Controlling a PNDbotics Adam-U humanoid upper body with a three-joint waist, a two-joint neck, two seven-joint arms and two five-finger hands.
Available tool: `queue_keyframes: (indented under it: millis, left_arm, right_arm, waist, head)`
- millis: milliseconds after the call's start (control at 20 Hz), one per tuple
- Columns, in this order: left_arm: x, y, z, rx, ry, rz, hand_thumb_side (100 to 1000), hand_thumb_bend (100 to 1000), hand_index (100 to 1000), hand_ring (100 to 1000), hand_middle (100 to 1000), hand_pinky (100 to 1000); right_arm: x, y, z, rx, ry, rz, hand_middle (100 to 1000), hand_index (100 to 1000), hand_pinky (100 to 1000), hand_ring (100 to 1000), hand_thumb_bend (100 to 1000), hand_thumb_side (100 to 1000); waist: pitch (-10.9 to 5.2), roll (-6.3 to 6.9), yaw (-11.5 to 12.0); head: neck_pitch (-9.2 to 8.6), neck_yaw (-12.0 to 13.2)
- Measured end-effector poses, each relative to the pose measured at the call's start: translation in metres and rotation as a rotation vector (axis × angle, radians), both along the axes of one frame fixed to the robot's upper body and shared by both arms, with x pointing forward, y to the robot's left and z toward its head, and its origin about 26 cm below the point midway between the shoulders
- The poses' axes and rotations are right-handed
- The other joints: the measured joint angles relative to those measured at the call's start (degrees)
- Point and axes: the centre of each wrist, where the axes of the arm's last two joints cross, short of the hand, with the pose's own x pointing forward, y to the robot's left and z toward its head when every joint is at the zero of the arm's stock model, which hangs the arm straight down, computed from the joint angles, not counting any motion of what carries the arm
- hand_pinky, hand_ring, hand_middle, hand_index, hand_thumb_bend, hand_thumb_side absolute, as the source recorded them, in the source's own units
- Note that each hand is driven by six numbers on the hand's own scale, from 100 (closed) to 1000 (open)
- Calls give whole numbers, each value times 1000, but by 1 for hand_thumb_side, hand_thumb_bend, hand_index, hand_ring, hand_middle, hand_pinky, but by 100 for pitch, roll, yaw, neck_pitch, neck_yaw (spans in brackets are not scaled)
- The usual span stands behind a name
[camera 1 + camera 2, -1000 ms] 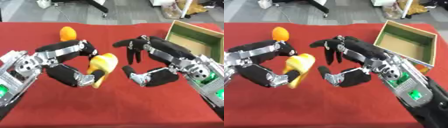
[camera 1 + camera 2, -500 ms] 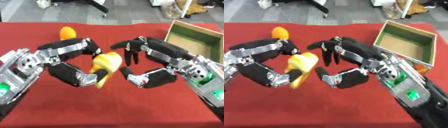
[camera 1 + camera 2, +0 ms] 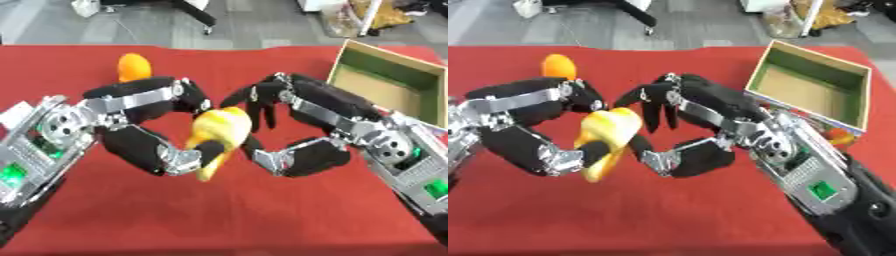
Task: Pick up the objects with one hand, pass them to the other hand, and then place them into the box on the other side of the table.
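Note:
My left hand (image 3: 140, 127) is curled around a thick yellow piece of bread, a croissant by its look, held above the red table (image 3: 219, 215) near the middle. My right hand (image 3: 302, 125) is right beside it, fingers and thumb spread around the bread's right side; whether they touch it I cannot tell. An orange fruit (image 3: 132, 66) lies on the cloth behind the left hand. An open cardboard box (image 3: 815, 90) with a green inside wall stands at the far right.
The table's far edge runs along the top, with office floor and chair legs beyond it. Something orange and yellow (image 3: 840, 136) shows by the box's near right side.
The left hand has carried the yellow bread to the right, closer to the right hand. The right hand's fingers now reach around it.

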Motion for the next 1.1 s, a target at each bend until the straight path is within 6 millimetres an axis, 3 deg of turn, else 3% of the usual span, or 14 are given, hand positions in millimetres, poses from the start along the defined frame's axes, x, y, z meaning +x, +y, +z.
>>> queue_keyframes:
  millis: [300, 650, 700, 950, 1100]
  left_arm:
    - [0, -1, -1, 0, 8, -6, 382, 100, 458, 461, 347, 792]
    - [0, -1, -1, 5, 3, 7, 378, 100, 461, 462, 348, 791]
    - [0, -1, -1, 6, 2, 9, 379, 100, 461, 462, 348, 791]
    - [0, -1, -1, 14, -3, 20, 378, 100, 462, 462, 348, 790]
    - [-1, -1, -1, 18, -7, 26, 380, 100, 467, 466, 352, 794]
  right_arm:
    - [0, 0, -1, 28, -7, -8, 456, 571, 390, 540, 100, 381]
    - [-1, 0, -5, 84, 10, -29, 466, 486, 386, 544, 100, 390]
    - [-1, 0, -5, 93, 13, -32, 466, 492, 386, 544, 100, 393]
    - [-2, 0, -6, 108, 24, -31, 489, 795, 408, 568, 100, 453]
    - [-2, 0, -6, 96, 31, -20, 503, 891, 421, 581, 100, 494]
  waist:
    - [0, 0, -17]
    - [0, 0, -18]
    - [0, 0, -19]
    - [0, 0, -23]
    - [0, 0, -31]
  head:
    - [0, -1]
    - [0, -1]
    - [0, 0]
    - [0, 9]
    - [0, 22]
